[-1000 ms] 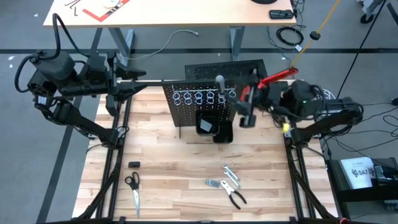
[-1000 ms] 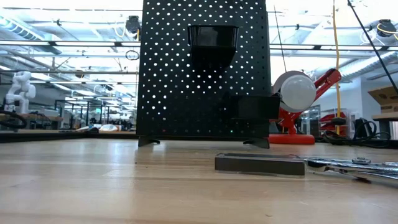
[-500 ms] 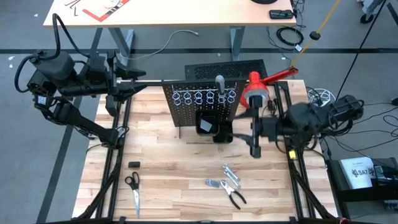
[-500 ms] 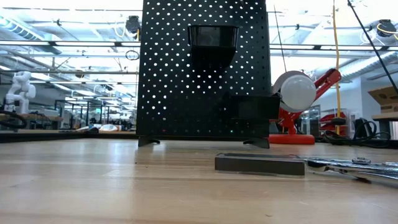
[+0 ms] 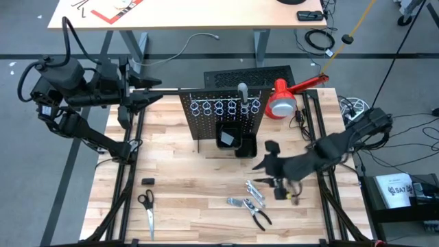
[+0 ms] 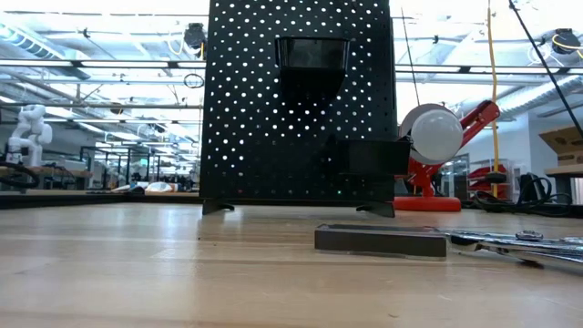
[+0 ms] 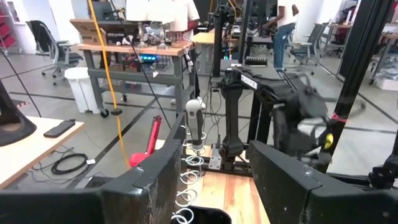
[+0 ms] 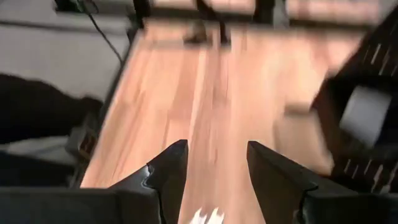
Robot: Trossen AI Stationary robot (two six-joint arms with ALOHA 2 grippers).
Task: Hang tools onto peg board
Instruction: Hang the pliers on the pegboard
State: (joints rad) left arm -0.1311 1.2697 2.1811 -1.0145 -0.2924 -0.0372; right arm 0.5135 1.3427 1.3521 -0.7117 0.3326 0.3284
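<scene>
Even, bright overhead light covers the wooden surface [image 5: 192, 185] in the high view, with only short, soft shadows under the peg board [image 5: 223, 113]. The right arm [image 5: 329, 151] smears with motion blur there, its outline soft. In the low view the peg board [image 6: 299, 100] stands backlit, nearly a silhouette, with ceiling light shining through its holes and a dull grey-white lamp head [image 6: 435, 133] beside it. The right wrist view is heavily blurred throughout; the left wrist view is fairly sharp beyond its near, soft fingers [image 7: 155, 180].

The right wrist view is motion-blurred; the peg board [image 8: 364, 118] there is cut off.
</scene>
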